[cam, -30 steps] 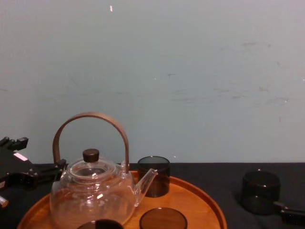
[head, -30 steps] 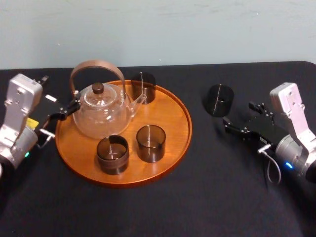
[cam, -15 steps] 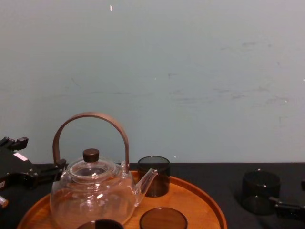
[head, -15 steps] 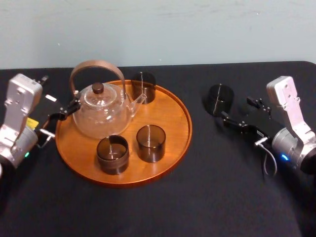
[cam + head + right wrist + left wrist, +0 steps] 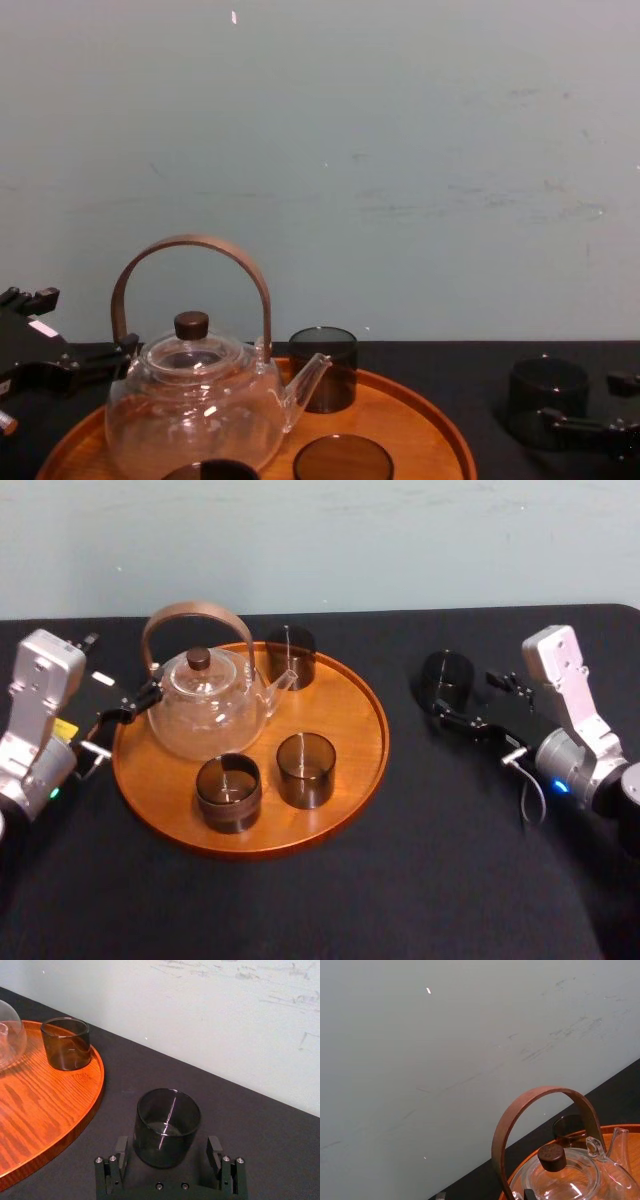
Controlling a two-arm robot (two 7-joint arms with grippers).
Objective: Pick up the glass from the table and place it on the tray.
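Step in hand, as judged: grasping the glass (image 5: pixel 167 1125), which is standing upright on the desk (image 5: pixel 420 860), clear of the tray (image 5: pixel 372 742) and off to its right. The right tool (image 5: pixel 167 1146) is reaching in low over the desk from the right, jaws apart, with one finger on either side of the glass and neither touching it. Doing it well probably means advancing slightly so the pads are meeting the wall at mid-height. Closing should be gentle and even, since smooth glass is likely to slip under a skewed pinch, and the lift straight up before crossing the rim. The left tool (image 5: pixel 112 712) is sitting idle, jaws apart, just beside the tray's left rim, near the teapot (image 5: pixel 205 705).
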